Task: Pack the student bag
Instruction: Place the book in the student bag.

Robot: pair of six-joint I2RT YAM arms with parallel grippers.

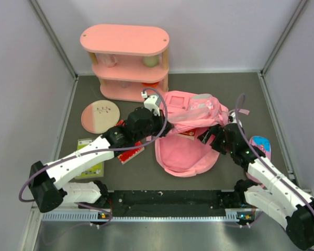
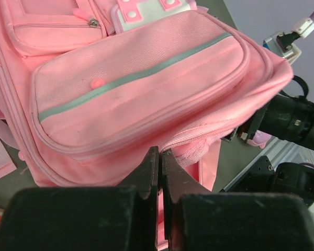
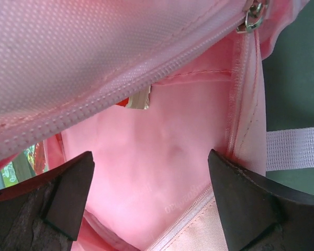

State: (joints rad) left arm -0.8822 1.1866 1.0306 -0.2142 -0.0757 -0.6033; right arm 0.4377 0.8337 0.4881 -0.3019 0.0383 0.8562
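The student bag (image 1: 186, 154) is a soft pink backpack lying mid-table, its main compartment unzipped and gaping toward the near edge. In the left wrist view its front pocket (image 2: 141, 83) with a grey zip strip fills the frame. My left gripper (image 1: 162, 125) (image 2: 160, 152) is shut on the bag's zip edge at the left of the opening. My right gripper (image 1: 205, 137) (image 3: 150, 157) is open and empty at the right of the opening, facing the pink lining (image 3: 162, 141). A red-and-white item (image 3: 137, 100) peeks out under the upper zip edge inside.
The pink three-tier shelf (image 1: 126, 63) stands at the back. A round pink-and-beige plate (image 1: 100, 115) lies in front of its left end. A red packet (image 1: 131, 152) and a green card (image 1: 89, 157) lie under my left arm. A blue-and-pink case (image 1: 261, 144) lies beside my right arm.
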